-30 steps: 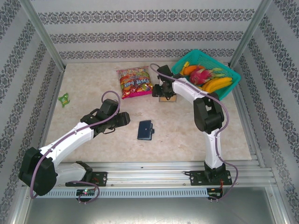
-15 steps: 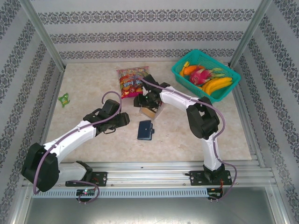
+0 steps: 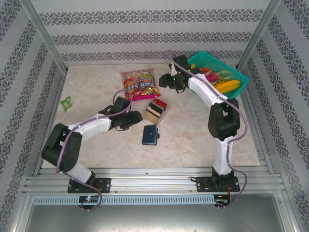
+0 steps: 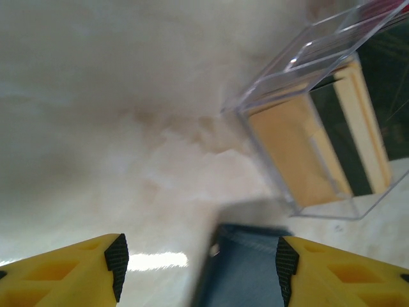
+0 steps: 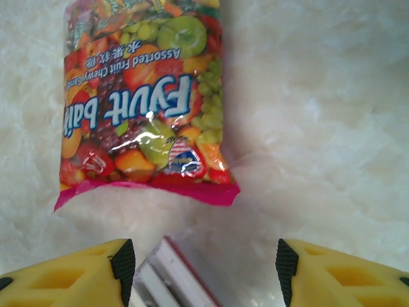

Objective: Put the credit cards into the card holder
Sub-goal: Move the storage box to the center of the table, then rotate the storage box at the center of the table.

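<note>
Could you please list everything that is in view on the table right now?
snack bag: one, multicoloured, far middle of the table.
clear box: one, transparent, just nearer than the snack bag.
credit cards: several, tan, black and red, inside the clear box.
card holder: one, dark navy, nearer than the clear box.
basket: one, teal, far right corner.
fruit: several, yellow, pink, orange, in the basket.
small item: one, green, left side of the table.
left gripper: one, yellow, open, by the card holder.
right gripper: one, yellow, open, by the snack bag.
</note>
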You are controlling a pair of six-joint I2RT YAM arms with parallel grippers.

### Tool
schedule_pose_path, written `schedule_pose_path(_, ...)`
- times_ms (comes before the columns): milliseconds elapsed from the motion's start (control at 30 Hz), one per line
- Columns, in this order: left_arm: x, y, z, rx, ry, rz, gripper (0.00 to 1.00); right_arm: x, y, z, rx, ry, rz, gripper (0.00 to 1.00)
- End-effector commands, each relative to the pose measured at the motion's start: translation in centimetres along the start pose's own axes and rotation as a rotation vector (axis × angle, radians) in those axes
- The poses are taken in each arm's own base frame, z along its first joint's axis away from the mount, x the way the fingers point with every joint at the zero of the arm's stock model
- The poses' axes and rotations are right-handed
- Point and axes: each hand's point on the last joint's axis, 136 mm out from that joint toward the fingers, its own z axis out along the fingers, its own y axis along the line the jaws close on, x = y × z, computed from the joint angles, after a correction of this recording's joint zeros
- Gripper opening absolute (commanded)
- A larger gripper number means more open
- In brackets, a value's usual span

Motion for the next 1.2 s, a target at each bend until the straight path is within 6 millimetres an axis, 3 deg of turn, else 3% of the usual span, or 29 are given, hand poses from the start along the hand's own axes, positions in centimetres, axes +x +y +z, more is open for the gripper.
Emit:
schedule_pose_path(0, -1.7, -3.8, 1.0, 0.163, 0.006, -0.069, 0.65, 2.9, 0.4, 3.2, -0.076, 0.140, 0.003, 0.63)
schedule_pose_path(267, -2.4, -4.8, 3.6, 0.211, 0.035, -0.106, 0.65, 5.5, 1.3, 4.2, -0.199, 0.217, 0.062, 0.63)
schedule_pose_path(800, -3.0, -6.0, 5.6, 0.208, 0.087, -0.065, 0.45, 10.2, 0.9, 1.2, -0.251, 0.214, 0.157, 0.59)
schedule_pose_path(967, -3.4, -6.1, 6.3, 0.183, 0.099, -0.023, 0.40, 9.6, -0.4, 0.8, -0.193, 0.199, 0.150, 0.57)
schedule_pose_path(1167, -3.4, -5.6, 6.5, 0.133, 0.115, 0.015, 0.40, 8.3, -1.9, -0.1, -0.073, 0.161, 0.095, 0.64)
